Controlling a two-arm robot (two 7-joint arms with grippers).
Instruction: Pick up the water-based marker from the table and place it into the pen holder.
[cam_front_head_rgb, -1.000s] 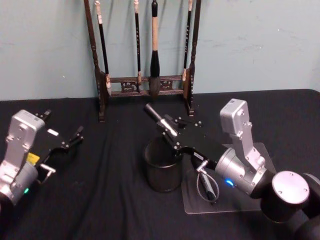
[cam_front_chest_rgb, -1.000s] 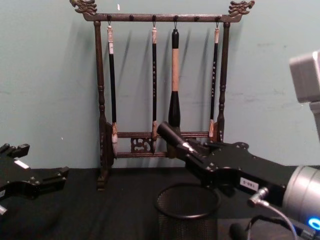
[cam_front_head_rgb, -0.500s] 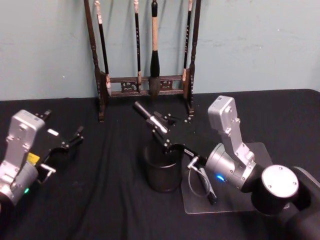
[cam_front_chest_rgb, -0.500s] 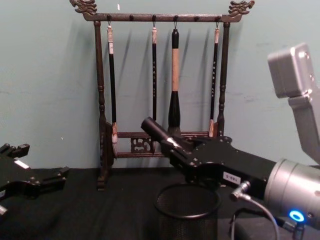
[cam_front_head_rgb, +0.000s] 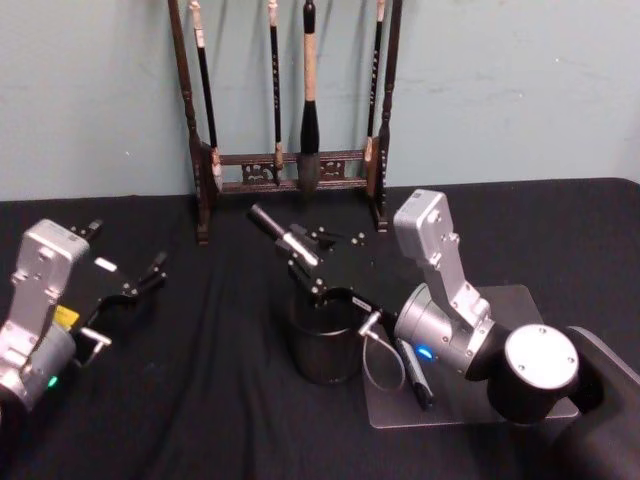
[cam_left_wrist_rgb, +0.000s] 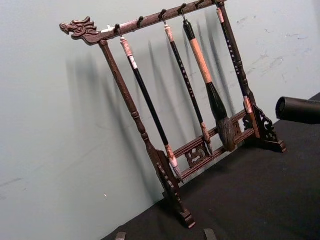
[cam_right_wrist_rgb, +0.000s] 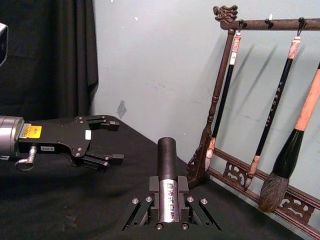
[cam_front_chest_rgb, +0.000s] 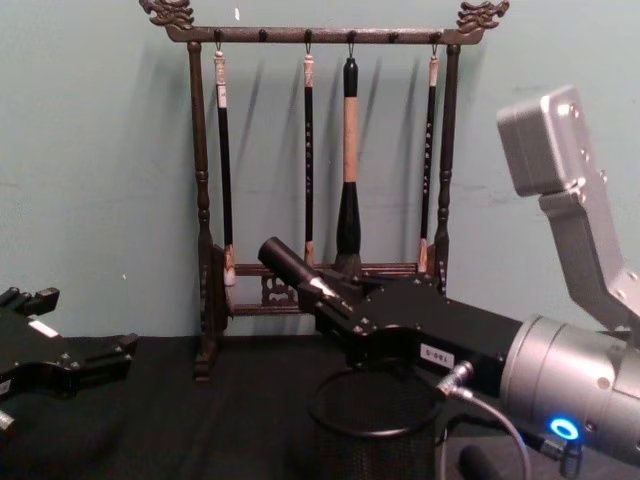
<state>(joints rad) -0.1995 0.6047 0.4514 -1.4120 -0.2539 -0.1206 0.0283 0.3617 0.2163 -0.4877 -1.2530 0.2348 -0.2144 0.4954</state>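
The water-based marker (cam_front_head_rgb: 278, 231) is a black tube with a silver band, and my right gripper (cam_front_head_rgb: 306, 264) is shut on it. It lies tilted, its free end up and pointing left toward the back wall, above the pen holder (cam_front_head_rgb: 324, 353). From the chest, the marker (cam_front_chest_rgb: 293, 270) and right gripper (cam_front_chest_rgb: 337, 306) hang just above the mesh pen holder (cam_front_chest_rgb: 374, 440). The right wrist view has the marker (cam_right_wrist_rgb: 166, 172) clamped between the jaws. My left gripper (cam_front_head_rgb: 130, 252) rests open at the far left of the table, holding nothing.
A tall wooden brush rack (cam_front_head_rgb: 290, 160) with several hanging brushes stands at the back against the wall. Right of the pen holder lies a clear mat (cam_front_head_rgb: 520, 300) with another dark pen (cam_front_head_rgb: 415, 376) on it. Black cloth covers the table.
My right gripper has carried the marker left and slightly back, from the holder's right side to above its opening. The left arm has not moved.
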